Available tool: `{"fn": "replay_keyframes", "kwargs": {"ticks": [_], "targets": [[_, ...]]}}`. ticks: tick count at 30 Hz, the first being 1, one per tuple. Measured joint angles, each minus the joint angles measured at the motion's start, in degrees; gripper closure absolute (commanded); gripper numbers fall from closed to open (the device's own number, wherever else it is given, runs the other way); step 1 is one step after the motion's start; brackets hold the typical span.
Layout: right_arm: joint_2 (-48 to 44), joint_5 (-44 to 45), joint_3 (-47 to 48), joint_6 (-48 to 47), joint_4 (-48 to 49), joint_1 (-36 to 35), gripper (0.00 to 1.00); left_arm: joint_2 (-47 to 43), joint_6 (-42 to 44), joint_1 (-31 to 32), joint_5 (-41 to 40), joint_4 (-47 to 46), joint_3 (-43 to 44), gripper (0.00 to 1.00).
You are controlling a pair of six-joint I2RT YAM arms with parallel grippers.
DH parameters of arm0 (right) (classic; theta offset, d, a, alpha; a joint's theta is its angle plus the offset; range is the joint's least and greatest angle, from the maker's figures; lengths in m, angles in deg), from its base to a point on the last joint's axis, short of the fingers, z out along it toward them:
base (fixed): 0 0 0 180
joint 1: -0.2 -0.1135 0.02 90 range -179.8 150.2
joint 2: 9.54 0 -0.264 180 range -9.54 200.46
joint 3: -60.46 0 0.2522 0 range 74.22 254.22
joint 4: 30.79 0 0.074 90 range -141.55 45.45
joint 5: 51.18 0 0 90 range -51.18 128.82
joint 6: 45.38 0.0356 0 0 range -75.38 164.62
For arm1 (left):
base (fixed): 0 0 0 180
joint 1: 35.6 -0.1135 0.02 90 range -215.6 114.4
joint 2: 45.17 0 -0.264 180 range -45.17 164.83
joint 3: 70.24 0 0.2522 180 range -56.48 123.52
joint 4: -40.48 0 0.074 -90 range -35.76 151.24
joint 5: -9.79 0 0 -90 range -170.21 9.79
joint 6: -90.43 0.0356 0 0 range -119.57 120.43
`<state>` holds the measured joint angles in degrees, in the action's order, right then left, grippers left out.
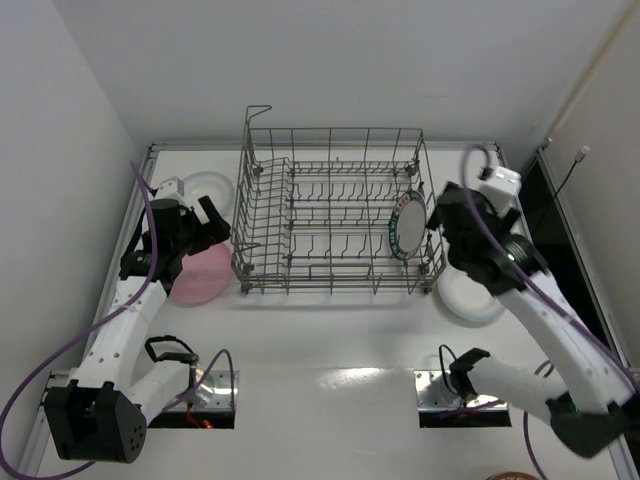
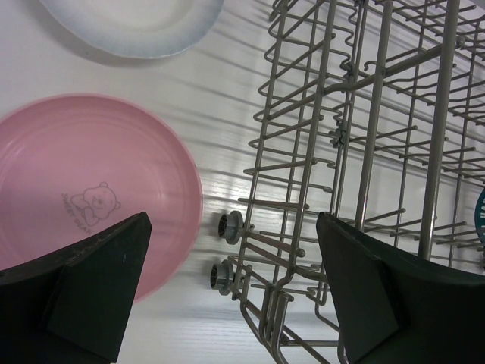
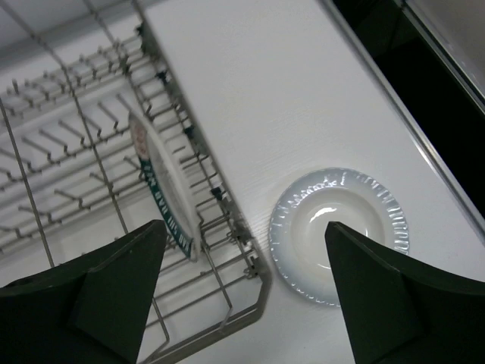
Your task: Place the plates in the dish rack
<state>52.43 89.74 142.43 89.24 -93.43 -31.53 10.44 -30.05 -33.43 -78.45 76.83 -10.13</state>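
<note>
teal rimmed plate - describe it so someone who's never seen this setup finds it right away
Look for the grey wire dish rack on the white table. At its right end the teal rimmed plate stands on edge between the tines. It alone is inside the rack and has a dark patterned rim; the pink plate and the white plate lie flat outside.

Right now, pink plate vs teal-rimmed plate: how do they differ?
The pink plate lies flat on the table, outside the dish rack off its left end; the teal-rimmed plate stands on edge inside it, at the right end. The pink plate is pink all over with a bear print; the teal-rimmed plate is white with a patterned teal band. Both are round, and neither is gripped.
</note>
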Motion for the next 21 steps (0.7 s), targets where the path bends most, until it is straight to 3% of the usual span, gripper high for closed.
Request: {"fn": "replay_keyframes", "kwargs": {"ticks": [3, 6, 14, 21], "targets": [[-11.8, -1.6, -4.9, 0.4, 0.4, 7.6, 0.00, 0.1, 0.0, 0.0, 0.0, 0.0, 0.0, 0.11], [-14.2, -4.8, -7.5, 0.1, 0.4, 13.9, 0.00, 0.1, 0.0, 0.0, 0.1, 0.0, 0.0, 0.11], [-2.9, -31.6, -14.4, -4.0, 6.4, 46.8, 0.00, 0.0, 0.0, 0.0, 0.2, 0.0, 0.0, 0.11], [-0.5, -46.5, -26.5, -4.1, 9.9, 57.7, 0.04, -0.2, 0.0, 0.0, 0.2, 0.0, 0.0, 0.11]]}}
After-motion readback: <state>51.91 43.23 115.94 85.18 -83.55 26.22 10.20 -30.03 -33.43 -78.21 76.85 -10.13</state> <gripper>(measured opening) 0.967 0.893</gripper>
